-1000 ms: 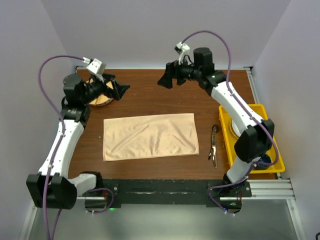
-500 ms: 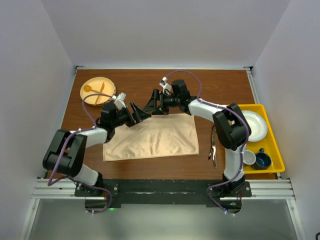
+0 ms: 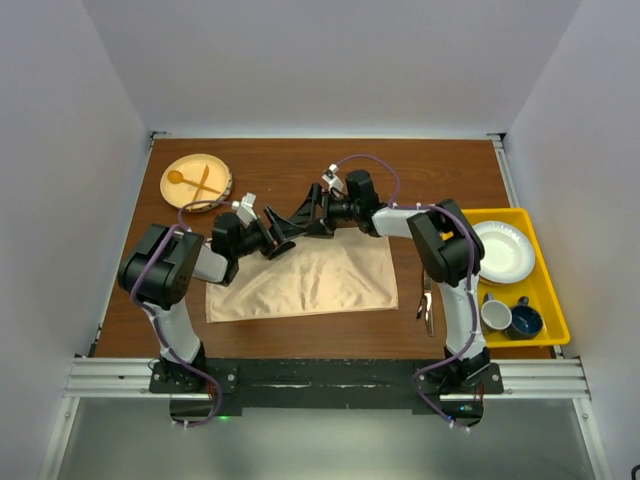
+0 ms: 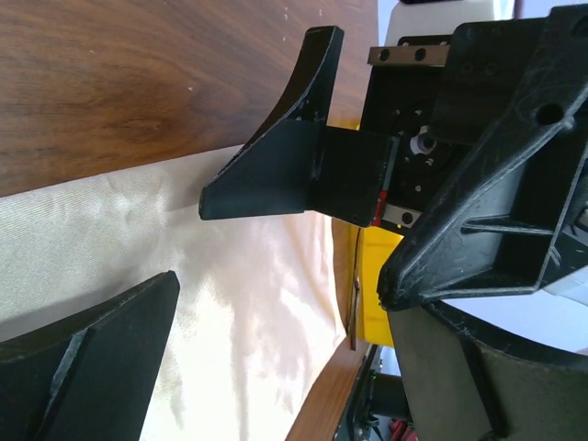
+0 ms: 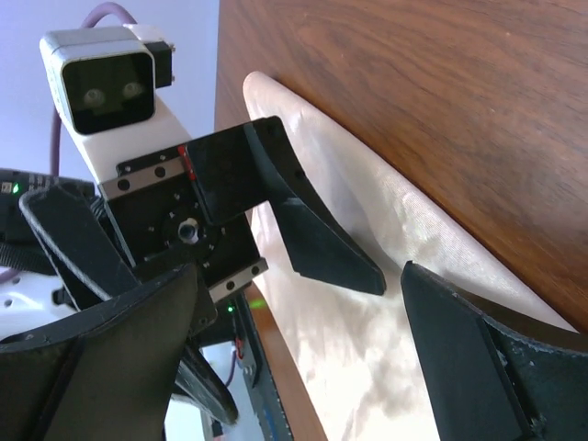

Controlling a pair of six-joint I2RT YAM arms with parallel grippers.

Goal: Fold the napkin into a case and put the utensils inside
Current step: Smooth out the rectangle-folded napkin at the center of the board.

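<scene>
Top view looks down on the whole table (image 3: 300, 170); wrist views, close-in, face each other across the napkin (image 3: 310, 285).

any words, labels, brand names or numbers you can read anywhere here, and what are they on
None: no view shows any readable text.
The napkin, the wooden plate, the yellow tray and the white camera housing on the left arm carry no words, labels, numbers or signs that can be seen.
</scene>
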